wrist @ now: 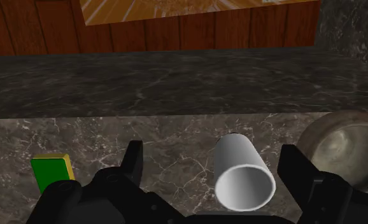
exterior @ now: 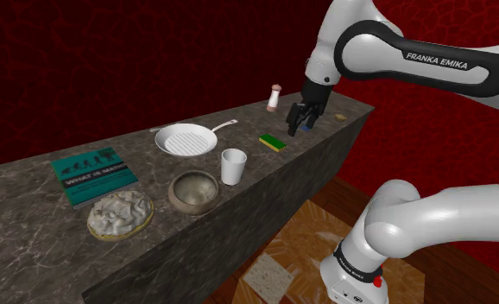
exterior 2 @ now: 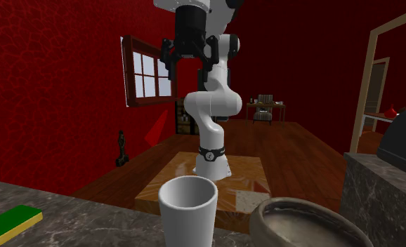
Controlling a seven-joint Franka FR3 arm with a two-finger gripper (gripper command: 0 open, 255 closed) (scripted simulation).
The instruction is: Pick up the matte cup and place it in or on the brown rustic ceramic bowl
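Counter of dark veined stone, deep red wall behind, wooden floor beyond its edge. Along it from the shoulder view's left: teal book, pale crumpled disc, ridged white pan, brown bowl, white cup upright just beside that bowl, green-and-yellow sponge, small shaker at the far edge. Hand aloft near the sponge, well apart from the cup, fingers spread, clasping nothing.

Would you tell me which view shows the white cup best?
The shoulder view: the tapered white cup stands whole beside the round brown bowl. The second exterior view crops its base; the wrist view looks into its mouth.
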